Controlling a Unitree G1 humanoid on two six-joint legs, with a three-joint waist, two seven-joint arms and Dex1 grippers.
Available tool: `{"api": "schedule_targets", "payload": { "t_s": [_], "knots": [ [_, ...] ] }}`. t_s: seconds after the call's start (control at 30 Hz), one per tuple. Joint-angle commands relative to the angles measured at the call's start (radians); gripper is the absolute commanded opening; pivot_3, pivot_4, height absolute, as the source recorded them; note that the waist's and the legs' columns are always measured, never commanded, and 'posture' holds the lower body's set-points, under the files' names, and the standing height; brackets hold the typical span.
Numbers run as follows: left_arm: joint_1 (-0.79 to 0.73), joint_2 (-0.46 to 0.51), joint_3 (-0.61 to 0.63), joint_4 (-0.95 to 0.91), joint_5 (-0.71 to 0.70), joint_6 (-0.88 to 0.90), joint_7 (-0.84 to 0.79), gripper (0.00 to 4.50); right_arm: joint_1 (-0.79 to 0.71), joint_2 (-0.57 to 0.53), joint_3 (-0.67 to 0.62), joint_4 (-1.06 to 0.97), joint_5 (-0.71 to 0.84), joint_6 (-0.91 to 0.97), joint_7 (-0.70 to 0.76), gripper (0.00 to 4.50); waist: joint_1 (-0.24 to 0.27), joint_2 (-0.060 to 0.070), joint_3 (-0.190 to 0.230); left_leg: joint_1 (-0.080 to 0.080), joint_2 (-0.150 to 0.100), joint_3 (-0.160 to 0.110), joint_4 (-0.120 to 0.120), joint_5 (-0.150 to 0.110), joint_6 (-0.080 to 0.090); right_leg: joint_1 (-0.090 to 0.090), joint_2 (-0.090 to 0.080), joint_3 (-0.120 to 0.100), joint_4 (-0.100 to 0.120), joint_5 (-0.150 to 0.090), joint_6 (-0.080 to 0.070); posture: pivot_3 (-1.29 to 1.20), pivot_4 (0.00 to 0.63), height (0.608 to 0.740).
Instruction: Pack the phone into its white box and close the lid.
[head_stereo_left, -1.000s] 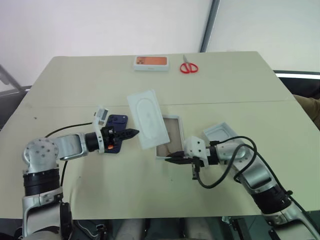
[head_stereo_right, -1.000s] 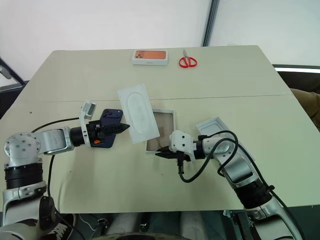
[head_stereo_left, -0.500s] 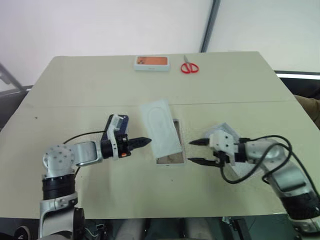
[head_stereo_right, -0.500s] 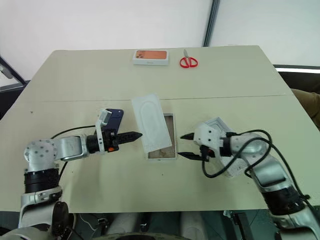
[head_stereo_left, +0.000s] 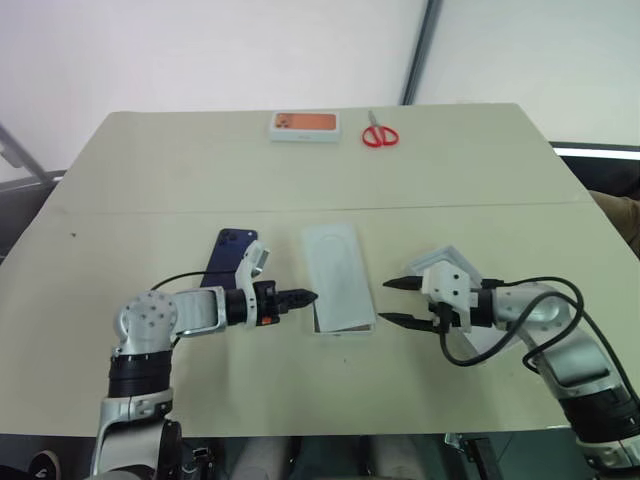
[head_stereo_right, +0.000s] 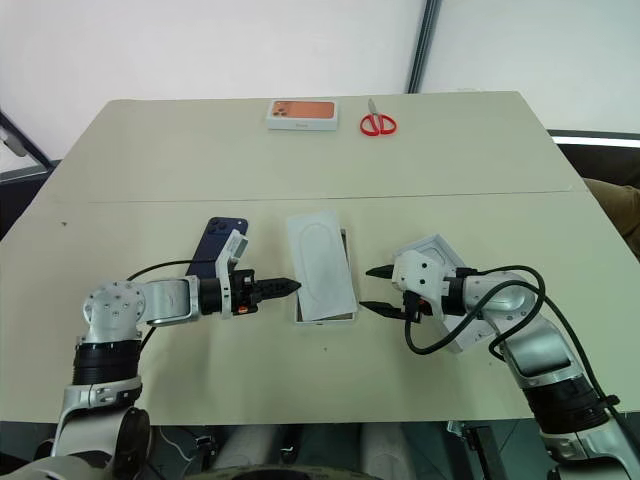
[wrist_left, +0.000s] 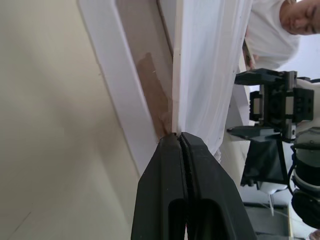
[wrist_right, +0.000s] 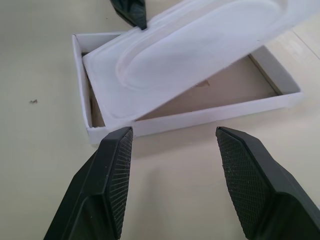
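A flat white insert (head_stereo_right: 321, 264) lies askew on the white box (wrist_right: 200, 116) — phone (head_stereo_left: 229, 252) beside it. Left gripper (head_stereo_right: 290, 286) pinched together at the insert's edge; right gripper (head_stereo_right: 375, 289) gapes, empty.

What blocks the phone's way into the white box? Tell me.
The white insert tray lies tilted over the white box, covering most of its opening. The phone lies apart, to its left.

Phone (head_stereo_left: 228, 252) left of white box (head_stereo_left: 343, 327), insert (head_stereo_left: 336, 275) atop.
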Motion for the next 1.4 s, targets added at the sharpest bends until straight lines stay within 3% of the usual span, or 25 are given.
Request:
{"api": "schedule_targets", "payload": {
  "t_s": [0.03, 0.23, 0.27, 0.5, 0.63, 0.9, 0.97, 1.07, 1.2, 1.27, 1.4],
  "knots": [
    [-0.024, 0.01, -0.002, -0.007, 0.005, 0.005, -0.025, 1.32, -0.018, 0.008, -0.006, -0.011, -0.001, -0.021, -0.014, 2.82, -0.002, 0.0, 0.0, 0.0, 0.0, 0.0, 0.0, 0.0, 0.0, 0.0, 0.0, 0.0, 0.0, 0.0, 0.0, 0.0, 0.15, 0.74],
    [-0.022, 0.03, -0.01, -0.027, 0.011, 0.026, -0.051, 4.34, -0.022, 0.013, -0.001, -0.006, -0.002, -0.025, -0.022, 2.82, -0.002, 0.0, 0.0, 0.0, 0.0, 0.0, 0.0, 0.0, 0.0, 0.0, 0.0, 0.0, 0.0, 0.0, 0.0, 0.0, 0.15, 0.74],
    [-0.022, 0.031, -0.008, -0.027, 0.009, 0.029, -0.055, 4.43, -0.023, 0.013, -0.001, -0.005, -0.002, -0.026, -0.022, 2.82, -0.002, 0.0, 0.0, 0.0, 0.0, 0.0, 0.0, 0.0, 0.0, 0.001, 0.0, 0.0, 0.0, 0.0, 0.0, 0.0, 0.15, 0.74],
    [-0.014, 0.116, -0.013, -0.108, 0.049, -0.072, -0.162, 4.43, -0.096, 0.054, -0.045, -0.012, 0.089, 0.028, -0.025, 2.82, -0.006, 0.0, 0.0, 0.0, 0.001, 0.0, -0.001, 0.0, 0.0, -0.001, 0.001, 0.0, 0.0, 0.0, 0.0, 0.0, 0.15, 0.74],
    [-0.01, 0.147, -0.017, -0.106, 0.092, -0.147, -0.214, 4.43, -0.099, 0.022, -0.019, 0.037, 0.022, -0.024, -0.018, 2.82, 0.001, 0.0, 0.0, 0.0, 0.0, 0.0, -0.001, 0.001, -0.001, 0.0, 0.0, 0.0, -0.001, 0.0, 0.0, 0.0, 0.15, 0.74],
    [0.027, 0.162, -0.021, -0.154, 0.091, -0.175, -0.272, 4.43, -0.168, 0.073, -0.027, 0.087, 0.005, -0.073, -0.063, 2.82, -0.009, 0.0, 0.0, 0.0, 0.0, 0.0, -0.001, 0.0, 0.0, -0.001, 0.0, 0.0, -0.001, 0.0, 0.0, 0.0, 0.15, 0.74],
    [0.076, 0.192, -0.025, -0.211, 0.177, -0.328, -0.345, 4.43, -0.202, 0.114, -0.01, 0.065, 0.015, -0.059, -0.085, 2.82, -0.014, 0.0, 0.0, 0.0, 0.001, 0.0, -0.002, 0.0, 0.0, -0.001, 0.001, 0.0, 0.0, 0.0, 0.0, 0.0, 0.15, 0.74],
    [0.117, 0.235, -0.011, -0.212, 0.232, -0.451, -0.431, 4.5, -0.229, 0.175, 0.015, 0.055, 0.005, -0.043, -0.121, 1.97, -0.01, 0.0, 0.0, 0.0, 0.002, 0.001, -0.003, 0.002, -0.004, -0.002, 0.001, 0.001, -0.001, 0.0, 0.0, 0.0, 0.15, 0.74],
    [0.148, 0.269, 0.005, -0.185, 0.275, -0.576, -0.523, 4.5, -0.257, 0.241, 0.104, 0.114, -0.118, -0.125, -0.182, 0.05, -0.002, 0.0, 0.0, 0.0, 0.001, 0.0, -0.002, 0.001, -0.002, -0.001, 0.0, 0.001, -0.002, 0.0, -0.001, 0.0, 0.15, 0.74],
    [0.175, 0.235, 0.04, -0.182, 0.301, -0.712, -0.576, 4.5, -0.279, 0.257, 0.158, 0.167, -0.203, -0.165, -0.213, 0.05, -0.003, 0.0, 0.0, 0.0, 0.0, 0.0, -0.002, 0.0, 0.0, -0.001, 0.0, 0.0, -0.002, 0.0, -0.001, 0.0, 0.15, 0.74],
    [0.205, 0.229, 0.069, -0.168, 0.317, -0.788, -0.593, 4.5, -0.33, 0.269, 0.25, 0.263, -0.339, -0.217, -0.252, 0.05, -0.007, 0.0, 0.0, 0.0, 0.0, 0.0, -0.003, 0.002, -0.003, -0.001, 0.0, 0.0, -0.002, 0.0, -0.001, 0.0, 0.15, 0.74]
  ]
}}
